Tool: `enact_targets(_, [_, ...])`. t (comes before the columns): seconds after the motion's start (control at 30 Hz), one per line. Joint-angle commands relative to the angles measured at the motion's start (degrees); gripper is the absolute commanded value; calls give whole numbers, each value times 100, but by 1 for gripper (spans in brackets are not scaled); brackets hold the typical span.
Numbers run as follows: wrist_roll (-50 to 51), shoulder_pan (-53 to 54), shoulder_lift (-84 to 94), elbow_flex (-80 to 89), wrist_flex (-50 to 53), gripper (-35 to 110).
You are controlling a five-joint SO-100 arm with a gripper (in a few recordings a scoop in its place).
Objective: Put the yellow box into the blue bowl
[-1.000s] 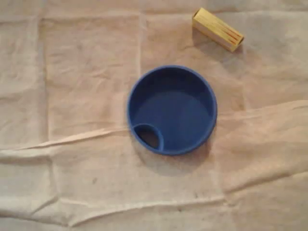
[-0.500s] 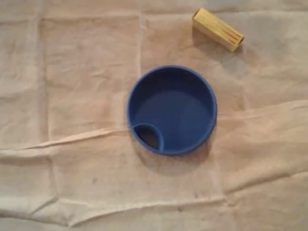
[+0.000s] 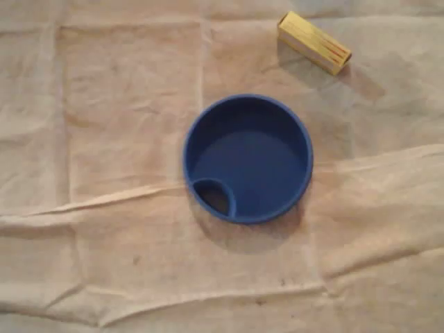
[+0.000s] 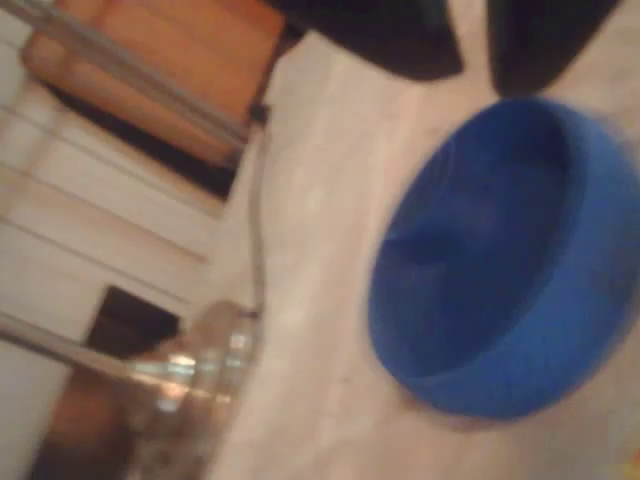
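The yellow box (image 3: 313, 42) lies on its side on the cloth at the top right of the overhead view, slanted, well apart from the bowl. The blue bowl (image 3: 248, 158) stands upright in the middle, with nothing in it and a small thumb loop at its lower left rim. In the blurred wrist view the blue bowl (image 4: 500, 260) sits just below my gripper (image 4: 476, 75). The two dark fingers (image 4: 390, 40) reach in from the top edge with a narrow gap between them and nothing held.
A creased beige cloth (image 3: 111, 139) covers the whole table. In the wrist view an orange-brown piece of furniture (image 4: 170, 70) and a clear glass object (image 4: 200, 390) stand beyond the cloth on the left.
The box and bowl have not moved. A soft shadow on the cloth right of the box has shifted and grown in the overhead view.
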Motion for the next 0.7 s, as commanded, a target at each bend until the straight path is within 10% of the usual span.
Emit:
enact_targets(0.0, [413, -18, -967, -475, -167, 0])
enact_targets(0.67, [4614, 26, -3357, -1107, -299, 0])
